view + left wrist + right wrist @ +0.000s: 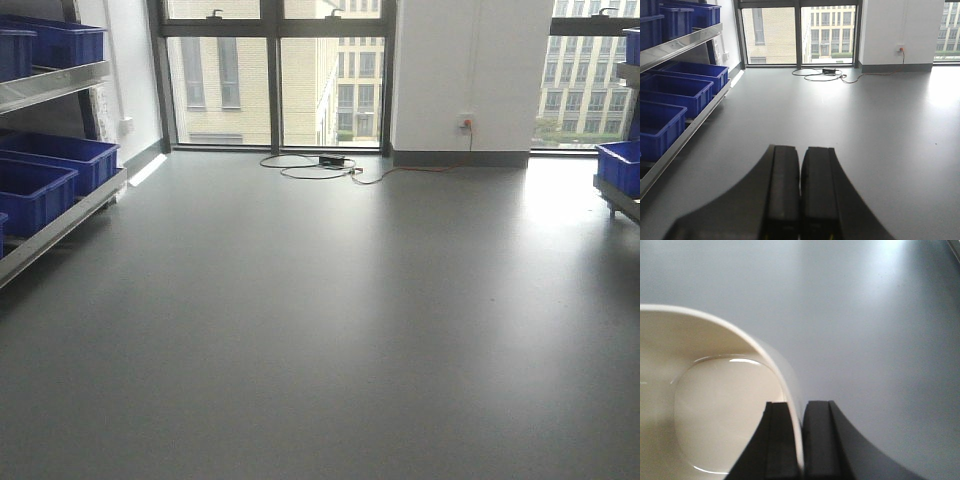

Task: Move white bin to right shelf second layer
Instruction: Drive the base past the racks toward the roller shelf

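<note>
In the right wrist view my right gripper (801, 412) is shut on the wall of the white bin (715, 400). One finger is inside the bin, the other outside, and the bin hangs above the grey floor. The bin is cream-white, glossy and empty. In the left wrist view my left gripper (800, 160) is shut on nothing, held above the floor. The right shelf (622, 165) shows only as a sliver with blue crates at the right edge of the front view. Its roller lanes are out of view. Neither gripper shows in the front view.
A steel rack with several blue crates (45, 170) runs along the left, also in the left wrist view (675, 92). Grey floor (330, 300) stretches to windows and a white wall. A black cable and power strip (330, 165) lie near the window.
</note>
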### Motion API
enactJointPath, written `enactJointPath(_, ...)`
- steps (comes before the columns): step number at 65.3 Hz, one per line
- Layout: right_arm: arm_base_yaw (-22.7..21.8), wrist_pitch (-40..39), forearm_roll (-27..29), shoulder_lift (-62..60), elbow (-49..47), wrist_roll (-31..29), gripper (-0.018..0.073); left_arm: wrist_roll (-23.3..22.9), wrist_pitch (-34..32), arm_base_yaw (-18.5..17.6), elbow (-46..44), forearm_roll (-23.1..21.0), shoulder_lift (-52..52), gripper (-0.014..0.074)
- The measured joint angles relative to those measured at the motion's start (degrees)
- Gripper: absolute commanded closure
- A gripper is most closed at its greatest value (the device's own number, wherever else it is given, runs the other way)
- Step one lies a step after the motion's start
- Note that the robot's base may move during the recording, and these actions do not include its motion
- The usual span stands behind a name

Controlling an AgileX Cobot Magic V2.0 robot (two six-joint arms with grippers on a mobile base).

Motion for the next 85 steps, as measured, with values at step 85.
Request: enactJointPath(85,0.00,0.00,0.00,0.00,0.00,0.00,0.0503,0.00,0.00,0.00,0.00,0.00,0.00,0.0512)
